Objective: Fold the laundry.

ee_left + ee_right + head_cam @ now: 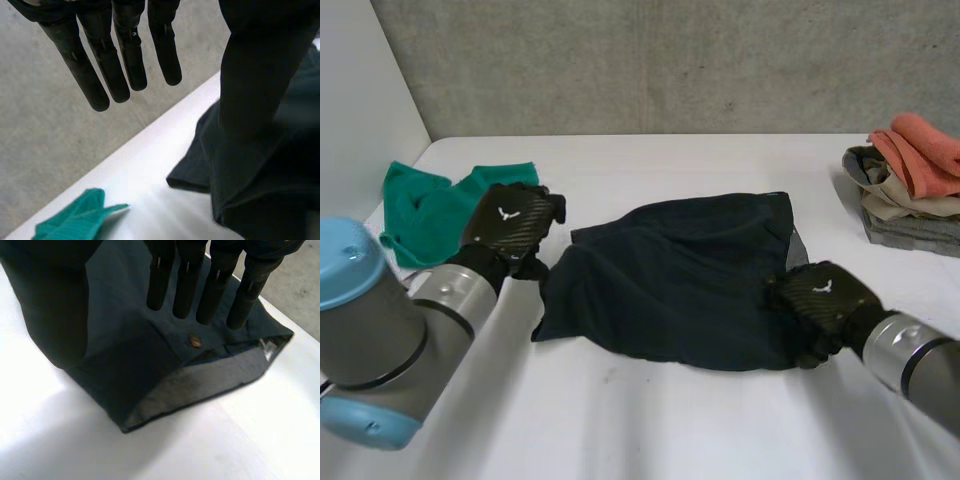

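The left arm [380, 340] is stretched inward over the tabletop from its near left corner. Its left hand [515, 228] is held open and empty beside the dark shorts [680, 270], which are spread mid-tabletop. The right hand [820, 297] is held straight-fingered over their waistband button [194, 340] with nothing gripped, probably to pin them for folding.

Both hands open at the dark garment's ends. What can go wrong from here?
The right hand is over the gaping waistband by the button; a pinch there may catch one layer only, skewing the fold.
The dark garment lies crumpled near the left hand, with the green cloth close by; a sweep could drag that too.
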